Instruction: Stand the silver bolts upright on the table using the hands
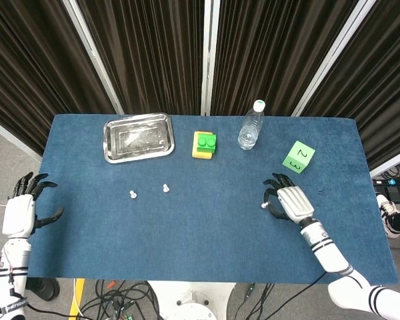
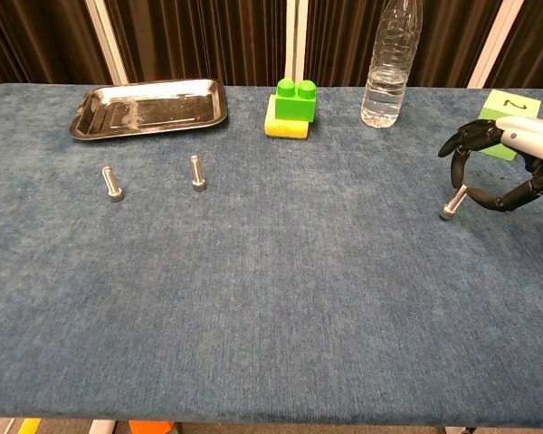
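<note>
Bolt (image 2: 452, 204) tilted, head on table, in right hand (image 2: 511, 163).
</note>
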`<act>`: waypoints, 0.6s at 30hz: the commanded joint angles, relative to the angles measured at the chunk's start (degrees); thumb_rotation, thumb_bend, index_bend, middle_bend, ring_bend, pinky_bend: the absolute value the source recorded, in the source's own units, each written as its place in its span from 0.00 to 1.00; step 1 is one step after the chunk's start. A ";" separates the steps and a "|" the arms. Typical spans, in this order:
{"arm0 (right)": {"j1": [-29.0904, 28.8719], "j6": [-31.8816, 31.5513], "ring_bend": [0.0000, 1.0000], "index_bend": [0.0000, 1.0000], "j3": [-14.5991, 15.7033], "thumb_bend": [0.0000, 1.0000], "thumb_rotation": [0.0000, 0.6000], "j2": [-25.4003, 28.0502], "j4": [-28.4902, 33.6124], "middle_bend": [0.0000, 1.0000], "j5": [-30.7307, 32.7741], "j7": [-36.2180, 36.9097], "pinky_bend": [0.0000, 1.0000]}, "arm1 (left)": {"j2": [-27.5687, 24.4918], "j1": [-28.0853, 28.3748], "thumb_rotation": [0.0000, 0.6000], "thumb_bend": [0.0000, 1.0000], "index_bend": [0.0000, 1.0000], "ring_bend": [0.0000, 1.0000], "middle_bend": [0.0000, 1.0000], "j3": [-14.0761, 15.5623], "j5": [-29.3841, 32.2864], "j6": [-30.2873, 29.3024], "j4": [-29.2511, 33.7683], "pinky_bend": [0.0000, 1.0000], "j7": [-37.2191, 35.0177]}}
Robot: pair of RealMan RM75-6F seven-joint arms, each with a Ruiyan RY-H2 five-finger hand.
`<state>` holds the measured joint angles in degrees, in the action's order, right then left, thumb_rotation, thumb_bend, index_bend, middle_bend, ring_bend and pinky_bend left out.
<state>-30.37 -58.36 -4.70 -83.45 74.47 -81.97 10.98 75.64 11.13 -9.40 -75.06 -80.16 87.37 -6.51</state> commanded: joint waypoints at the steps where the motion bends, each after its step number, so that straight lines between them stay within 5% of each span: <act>1: -0.11 0.70 0.00 0.57 -0.10 0.38 1.00 0.20 -0.61 0.21 0.24 1.72 0.00 | 0.09 0.06 1.00 0.22 0.33 0.00 0.14 -0.05 0.10 0.14 -0.05 0.00 0.12; 18: -1.29 2.11 0.00 0.48 0.52 0.38 1.00 -0.28 -1.51 0.20 -0.78 3.34 0.00 | 0.35 -0.15 1.00 0.22 0.33 0.00 0.14 -0.26 0.27 0.02 -0.16 0.00 0.29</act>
<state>-31.61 -56.30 -4.21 -83.75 72.92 -82.74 14.39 76.00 10.99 -9.65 -74.79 -80.13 87.21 -6.23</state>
